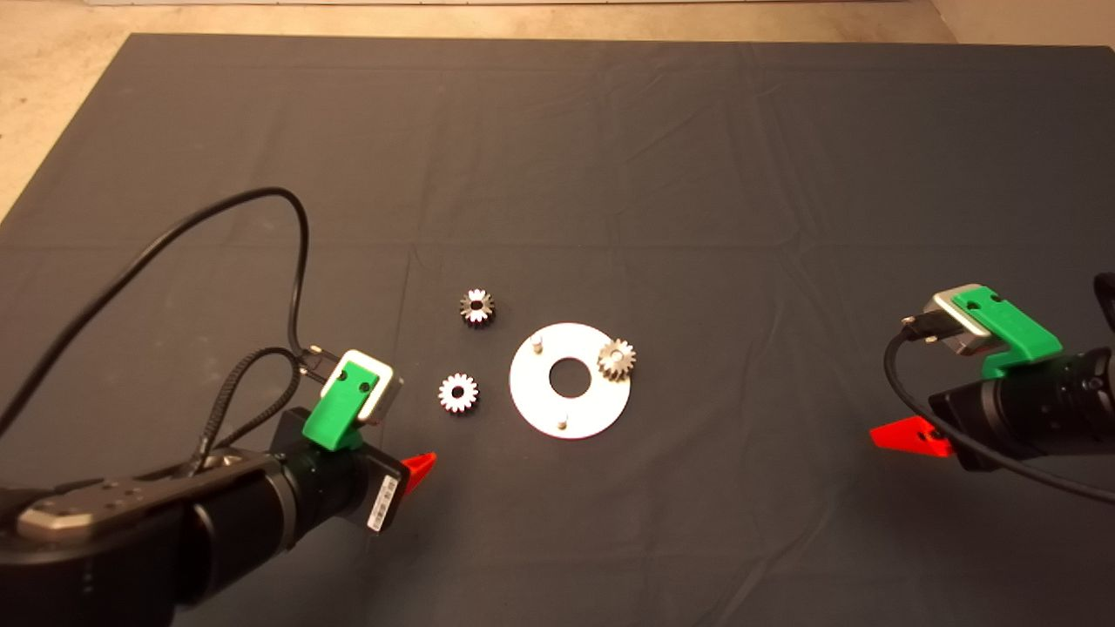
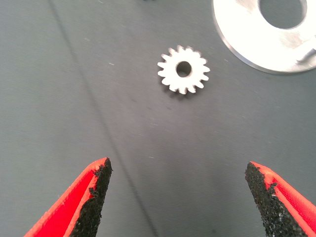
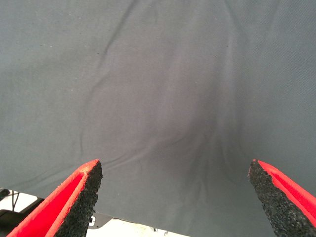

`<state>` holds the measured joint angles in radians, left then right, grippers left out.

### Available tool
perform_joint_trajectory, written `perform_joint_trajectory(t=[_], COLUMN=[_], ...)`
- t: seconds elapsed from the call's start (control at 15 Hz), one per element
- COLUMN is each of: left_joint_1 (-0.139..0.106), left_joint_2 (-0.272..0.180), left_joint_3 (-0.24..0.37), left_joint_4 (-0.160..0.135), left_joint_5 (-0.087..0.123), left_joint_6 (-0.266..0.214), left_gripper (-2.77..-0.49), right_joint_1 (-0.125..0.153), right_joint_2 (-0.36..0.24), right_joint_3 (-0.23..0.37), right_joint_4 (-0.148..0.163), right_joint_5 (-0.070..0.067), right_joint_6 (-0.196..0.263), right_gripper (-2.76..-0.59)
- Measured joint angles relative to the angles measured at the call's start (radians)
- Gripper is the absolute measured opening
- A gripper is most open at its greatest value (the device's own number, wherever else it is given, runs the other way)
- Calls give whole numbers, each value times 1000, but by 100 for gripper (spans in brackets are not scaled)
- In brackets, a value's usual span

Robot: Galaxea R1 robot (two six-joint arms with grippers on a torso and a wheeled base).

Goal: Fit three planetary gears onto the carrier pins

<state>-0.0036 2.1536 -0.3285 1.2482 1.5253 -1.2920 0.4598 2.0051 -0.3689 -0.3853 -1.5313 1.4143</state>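
Note:
A white-silver carrier disc [image 1: 570, 409] with a central hole lies mid-mat. One planetary gear [image 1: 616, 359] sits on its right pin. Two bare carrier pins [image 1: 537, 342] [image 1: 563, 423] stand at its upper left and lower edge. Two loose gears lie on the mat left of the disc, one farther back [image 1: 476, 306] and one nearer [image 1: 458, 393]. My left gripper [image 1: 418, 468] is open and empty, just short of the nearer gear [image 2: 183, 69]; the disc's rim [image 2: 247, 47] also shows in the left wrist view. My right gripper [image 1: 906, 434] is open and empty over bare mat, far right of the disc.
The dark mat [image 1: 697, 174] covers the table, with creases across it. Pale floor [image 1: 52, 70] shows beyond its far left edge. Black cables [image 1: 296, 261] loop above my left wrist. The mat's edge and a pale surface [image 3: 128, 229] show in the right wrist view.

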Motion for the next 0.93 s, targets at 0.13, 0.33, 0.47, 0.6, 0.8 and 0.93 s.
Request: perform_joint_trajectory(t=[0.13, 0.33, 0.47, 0.6, 0.8, 0.93], left_joint_1=[20, 23, 29, 31, 42, 62], left_joint_2=[11, 32, 33, 33, 49, 58], left_joint_3=[-18, -45, -67, -82, -104, -122], left_joint_4=[27, 45, 58, 62, 82, 101], left_joint_5=[1, 0, 1, 1, 1, 0], left_joint_6=[2, 10, 25, 34, 44, 45], left_gripper=[-134, -134, -134, -134, -134, -134], right_joint_1=[0, 0, 0, 0, 0, 0], right_joint_2=[0, 0, 0, 0, 0, -2], right_joint_3=[0, 0, 0, 0, 0, 1], right_joint_4=[0, 1, 1, 1, 1, 1], right_joint_5=[1, 0, 0, 0, 0, 0], right_joint_6=[0, -1, -2, -3, -3, -3], right_gripper=[-116, -116, -116, -116, -116, -116])
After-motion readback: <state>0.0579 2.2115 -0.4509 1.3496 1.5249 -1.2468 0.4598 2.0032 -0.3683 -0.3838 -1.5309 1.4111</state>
